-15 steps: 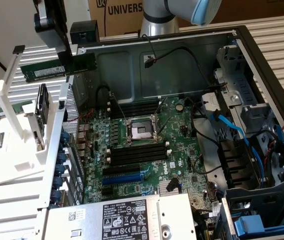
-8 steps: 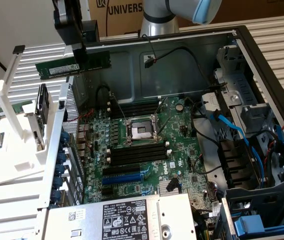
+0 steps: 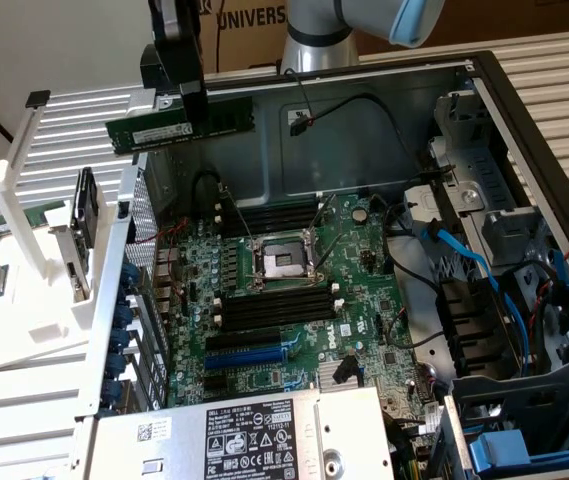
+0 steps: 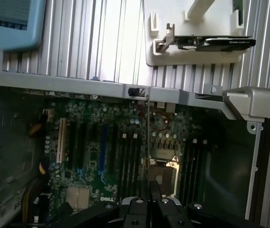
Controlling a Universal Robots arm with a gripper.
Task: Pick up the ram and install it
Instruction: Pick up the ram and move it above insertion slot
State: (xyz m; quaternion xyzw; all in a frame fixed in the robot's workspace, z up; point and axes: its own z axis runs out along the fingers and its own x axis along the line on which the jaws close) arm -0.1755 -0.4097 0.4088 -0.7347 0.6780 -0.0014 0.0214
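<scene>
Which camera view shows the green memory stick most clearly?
The exterior view: the memory stick shows its long green side, held in the pincer above the open computer case. The wrist view shows it edge-on, a thin line over the motherboard.

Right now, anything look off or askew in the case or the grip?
Nothing damaged or spilled. The ram hangs in the gripper above the open case, not yet seated, its end on the exterior view's left slightly lower.
</scene>
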